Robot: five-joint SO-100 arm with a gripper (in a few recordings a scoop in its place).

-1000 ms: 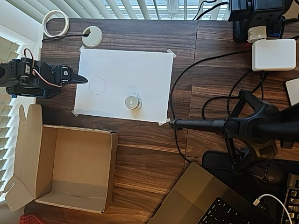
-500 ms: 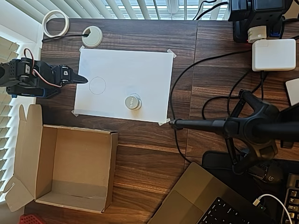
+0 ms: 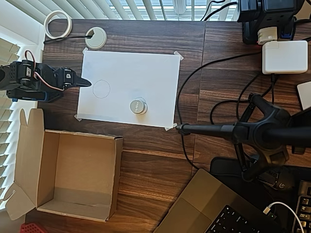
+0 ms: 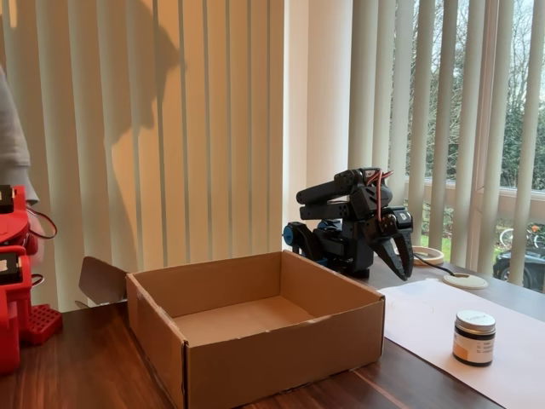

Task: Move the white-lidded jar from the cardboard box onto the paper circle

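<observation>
The white-lidded jar (image 3: 138, 106) (image 4: 474, 338) stands upright on the white paper sheet (image 3: 146, 73), outside the cardboard box. The paper circle (image 3: 101, 89) is a thin pencil outline near the sheet's left edge, bare, left of and slightly above the jar in the overhead view. The cardboard box (image 3: 116, 174) (image 4: 255, 349) lies below the sheet with its flaps up and holds nothing. My gripper (image 3: 85, 82) (image 4: 403, 261) is folded back on its base left of the sheet, its tip just left of the circle, shut and holding nothing.
A white desk grommet (image 3: 95, 38) and a tape roll (image 3: 58, 24) lie above the sheet. A black camera stand (image 3: 252, 131) reaches in from the right, with cables (image 3: 194, 77) beside it. A laptop (image 3: 204, 208) and a white charger (image 3: 284, 57) are at the right.
</observation>
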